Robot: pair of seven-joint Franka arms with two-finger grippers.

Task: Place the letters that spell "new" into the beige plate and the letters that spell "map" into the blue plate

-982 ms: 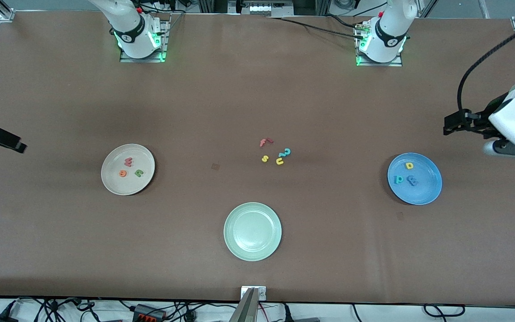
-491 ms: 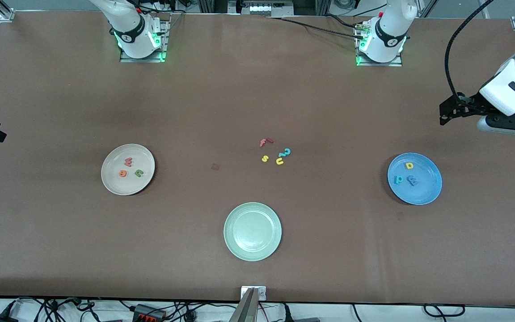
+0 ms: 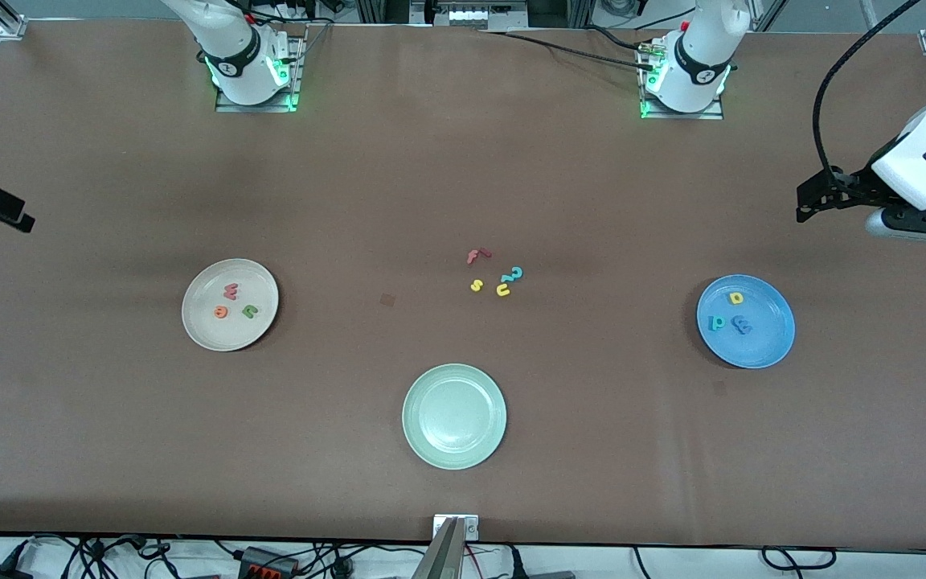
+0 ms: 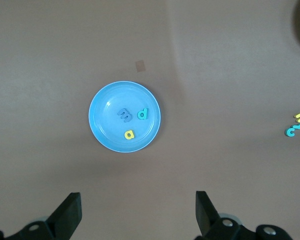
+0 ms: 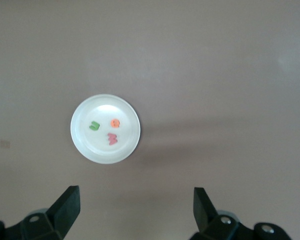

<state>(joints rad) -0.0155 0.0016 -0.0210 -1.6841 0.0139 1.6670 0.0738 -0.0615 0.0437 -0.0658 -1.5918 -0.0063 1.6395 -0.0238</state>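
**Both words sorted, both arms pulled away**

Since all six letters sit in their plates, the job looks done. The beige plate (image 3: 229,305), toward the right arm's end of the table, holds the pinkish w (image 3: 230,291), orange e (image 3: 221,311) and green n (image 3: 249,310). The blue plate (image 3: 745,321), toward the left arm's end, holds the yellow a (image 3: 736,297), teal p (image 3: 717,323) and what seems the blue m (image 3: 742,325) (hard to read against the blue).

The left gripper (image 4: 135,212) and the right gripper (image 5: 133,210) hang high over bare table at the table's two ends, jaws wide apart, holding nothing, probably to stay clear.

The spare letters (image 3: 495,273) lie mid-table, farther from the front camera than the green plate (image 3: 454,416).
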